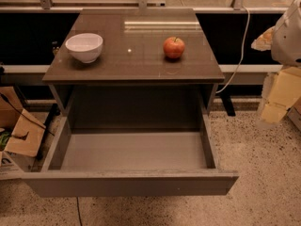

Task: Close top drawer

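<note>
The top drawer (131,182) is pulled far out of the grey-brown cabinet (136,74) toward me. Its plain flat front runs along the bottom of the view, and its lighter grey inside (134,150) holds nothing. My gripper (278,98), pale yellow under a white arm housing (288,32), hangs at the right edge of the view. It is to the right of the cabinet, higher than the drawer's back right corner, and touches nothing. The drawer fronts beneath are hidden by the open drawer.
A white bowl (84,46) and a red apple (174,47) sit on the cabinet top. Cardboard boxes (19,131) lie on the floor at the left. A white cable (237,55) hangs behind the cabinet at the right. The floor is speckled stone (263,173).
</note>
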Action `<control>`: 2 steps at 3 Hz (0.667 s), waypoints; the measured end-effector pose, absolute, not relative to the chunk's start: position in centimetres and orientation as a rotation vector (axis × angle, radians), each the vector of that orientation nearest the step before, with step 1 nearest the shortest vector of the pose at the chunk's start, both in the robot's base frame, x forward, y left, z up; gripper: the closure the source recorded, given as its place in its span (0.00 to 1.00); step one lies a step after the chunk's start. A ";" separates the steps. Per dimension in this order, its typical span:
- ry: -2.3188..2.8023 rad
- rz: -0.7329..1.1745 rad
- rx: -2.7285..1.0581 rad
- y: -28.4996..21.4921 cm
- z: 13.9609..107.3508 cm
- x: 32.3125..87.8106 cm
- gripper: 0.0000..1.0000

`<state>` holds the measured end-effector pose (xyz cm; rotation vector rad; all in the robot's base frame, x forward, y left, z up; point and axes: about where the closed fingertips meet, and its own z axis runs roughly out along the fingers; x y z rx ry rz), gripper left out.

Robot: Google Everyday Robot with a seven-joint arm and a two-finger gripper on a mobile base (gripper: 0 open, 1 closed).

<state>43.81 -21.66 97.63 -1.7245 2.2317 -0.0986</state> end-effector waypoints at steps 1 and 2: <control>2.232 -0.099 -1.725 -21.7 97.6 43.8 0.00; 2.226 -0.106 -1.720 -21.6 97.8 43.8 0.12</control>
